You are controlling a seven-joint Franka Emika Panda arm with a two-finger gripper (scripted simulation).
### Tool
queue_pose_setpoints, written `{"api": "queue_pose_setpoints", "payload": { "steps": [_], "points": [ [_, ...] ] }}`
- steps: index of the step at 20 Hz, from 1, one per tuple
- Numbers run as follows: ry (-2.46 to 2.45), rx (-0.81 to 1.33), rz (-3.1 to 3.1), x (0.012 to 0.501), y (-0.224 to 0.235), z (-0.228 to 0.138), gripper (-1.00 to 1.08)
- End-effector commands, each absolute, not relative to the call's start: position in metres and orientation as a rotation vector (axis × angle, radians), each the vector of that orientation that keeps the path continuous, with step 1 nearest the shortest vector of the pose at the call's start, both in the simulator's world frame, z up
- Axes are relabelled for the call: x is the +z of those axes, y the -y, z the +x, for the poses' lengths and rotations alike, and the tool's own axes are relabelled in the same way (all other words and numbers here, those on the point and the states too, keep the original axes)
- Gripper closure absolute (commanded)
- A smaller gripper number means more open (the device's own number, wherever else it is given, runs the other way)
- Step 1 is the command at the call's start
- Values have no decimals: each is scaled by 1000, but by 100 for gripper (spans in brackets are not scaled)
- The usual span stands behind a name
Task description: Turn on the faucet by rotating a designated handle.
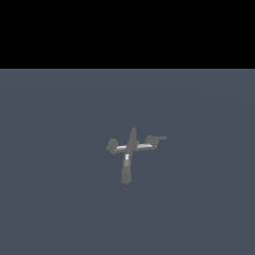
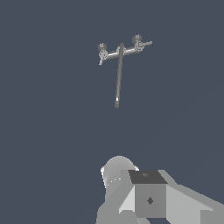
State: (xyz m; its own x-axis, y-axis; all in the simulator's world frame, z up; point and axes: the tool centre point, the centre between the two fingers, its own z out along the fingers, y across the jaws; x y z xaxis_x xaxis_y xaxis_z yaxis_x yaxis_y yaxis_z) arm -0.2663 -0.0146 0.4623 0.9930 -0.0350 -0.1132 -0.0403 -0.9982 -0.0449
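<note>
The faucet (image 1: 130, 146) is a small grey cross-shaped fixture standing on the dark blue-grey floor in the middle of the exterior view. Its long spout (image 1: 126, 172) points toward the camera. The handle (image 1: 157, 139), with a thin lever bar sticking out sideways, sits on the crossbar end at the exterior view's right. A stubby knob (image 1: 112, 145) sits on the other end. In the wrist view the faucet (image 2: 120, 51) is far off, showing the handle (image 2: 140, 43) and the spout (image 2: 118, 78). No gripper fingers show in either view.
Grey and white parts of the robot arm (image 2: 148, 197) fill the lower edge of the wrist view, well apart from the faucet. The floor (image 1: 60, 199) is a flat dark blue-grey plane, with black background above it in the exterior view.
</note>
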Motion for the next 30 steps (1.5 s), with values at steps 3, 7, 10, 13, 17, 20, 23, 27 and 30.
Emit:
{"api": "queue_pose_setpoints", "payload": {
  "steps": [3, 7, 10, 13, 17, 20, 23, 27, 30],
  "points": [
    [-62, 174, -3089, 462, 14, -266, 108],
    [-94, 172, -3089, 456, 12, -262, 108],
    [-138, 169, -3088, 447, 9, -256, 108],
    [-198, 165, -3085, 436, 5, -248, 108],
    [-305, 159, -3079, 416, 0, -234, 108],
    [-403, 152, -3069, 397, -5, -220, 108],
    [-511, 144, -3055, 377, -8, -204, 108],
    [-657, 134, -3030, 349, -11, -182, 108],
    [-768, 125, -3005, 327, -12, -164, 108]
  ]
}}
